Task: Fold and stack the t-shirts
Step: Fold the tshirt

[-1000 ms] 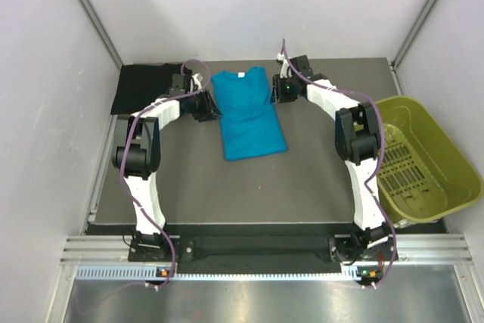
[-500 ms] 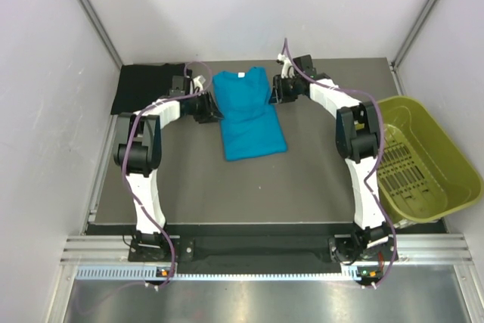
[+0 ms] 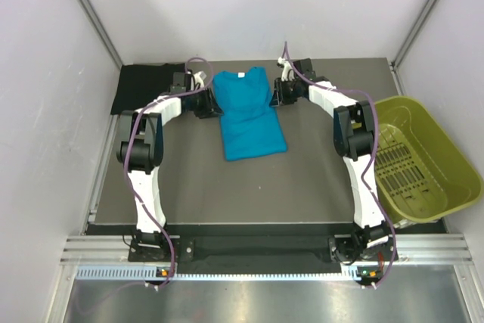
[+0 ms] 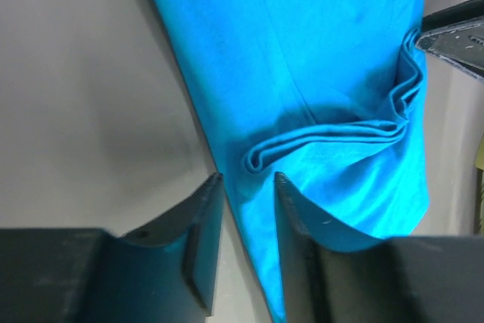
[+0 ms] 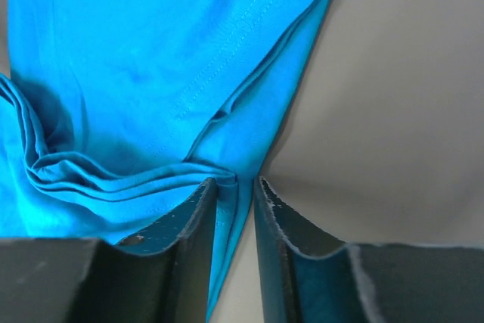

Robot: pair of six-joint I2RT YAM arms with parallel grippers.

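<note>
t-shirt (image 3: 249,115): plain teal-blue | second t-shirt (image 3: 145,85): black | bin (image 3: 420,160): yellow-green | table (image 3: 302,179): dark grey

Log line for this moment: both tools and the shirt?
left tool: jaws around teal shirt left edge | right tool: jaws around its right edge | shirt: flat, sleeves folded in | black shirt: far-left, untouched

We see a dark grey counter (image 3: 302,179) set inside a booth of plain, pale walls (image 3: 53,111), lit evenly and softly. Grey metal struts (image 3: 91,13) run diagonally up the two back corners. Along the near edge lies a silver aluminium rail (image 3: 249,247) with a white perforated strip, and below it a sheet of brushed metal (image 3: 249,300). A yellow-green plastic bin (image 3: 423,160) sits at the counter's right edge.
</note>
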